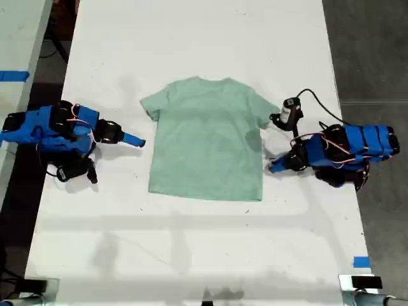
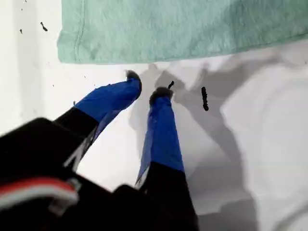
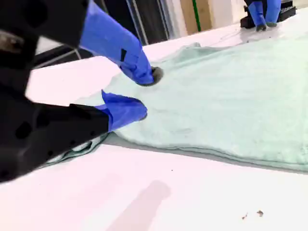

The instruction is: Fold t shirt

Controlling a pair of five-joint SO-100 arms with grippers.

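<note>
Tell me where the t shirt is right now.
The t shirt lies flat mid-table in the exterior view, between both arms; my second gripper is at its edge, my first gripper just short of it.

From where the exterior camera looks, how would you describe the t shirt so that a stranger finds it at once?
Look at the long white table that fills the exterior view. The t shirt lies spread flat near its middle, between the two blue arms, neck toward the top of that view. It is the only cloth there: plain pale mint green, short sleeves, round neck, whereas everything beside it is blue and black hardware.
</note>
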